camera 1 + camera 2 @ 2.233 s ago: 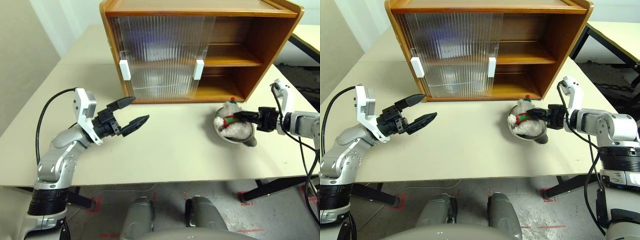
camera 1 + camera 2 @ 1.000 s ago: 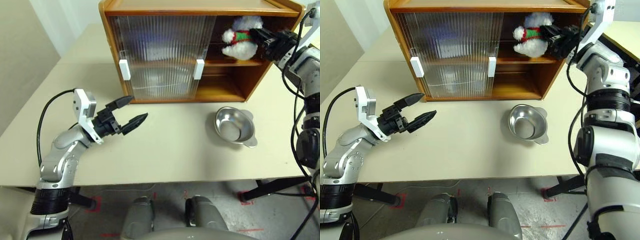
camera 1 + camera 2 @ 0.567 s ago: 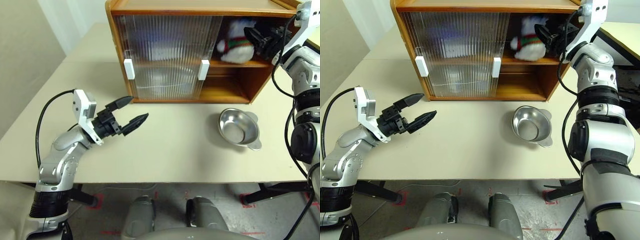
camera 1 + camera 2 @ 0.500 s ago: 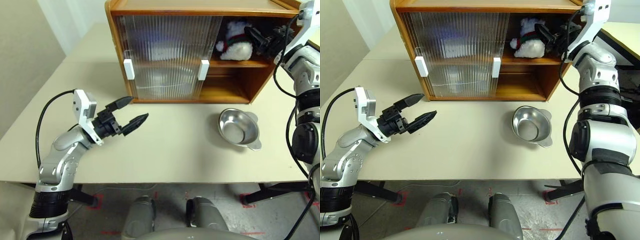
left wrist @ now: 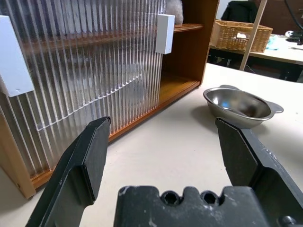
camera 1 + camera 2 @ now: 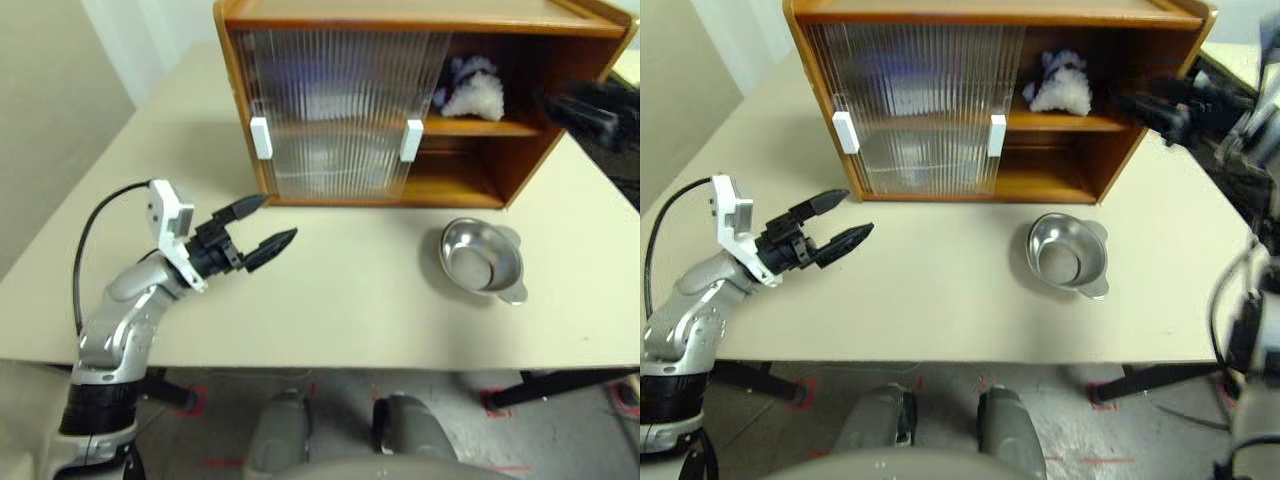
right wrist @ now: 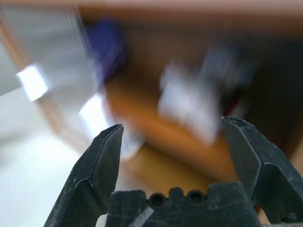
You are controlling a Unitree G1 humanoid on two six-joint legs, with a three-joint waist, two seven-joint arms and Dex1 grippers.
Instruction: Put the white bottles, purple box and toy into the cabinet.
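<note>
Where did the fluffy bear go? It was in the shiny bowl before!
The right gripper lifted the toy out of the steel bowl, set it on the upper shelf of the cabinet, let go and pulled back, jaws open. The bowl is empty now. The left gripper stayed open over the table, and the sliding doors did not move.

I'm holding my left gripper (image 6: 262,224) level out in front, jaws spread wide, pointing forward and right. My right gripper (image 7: 173,142) is gaping wide open too, arm raised at my right.
</note>
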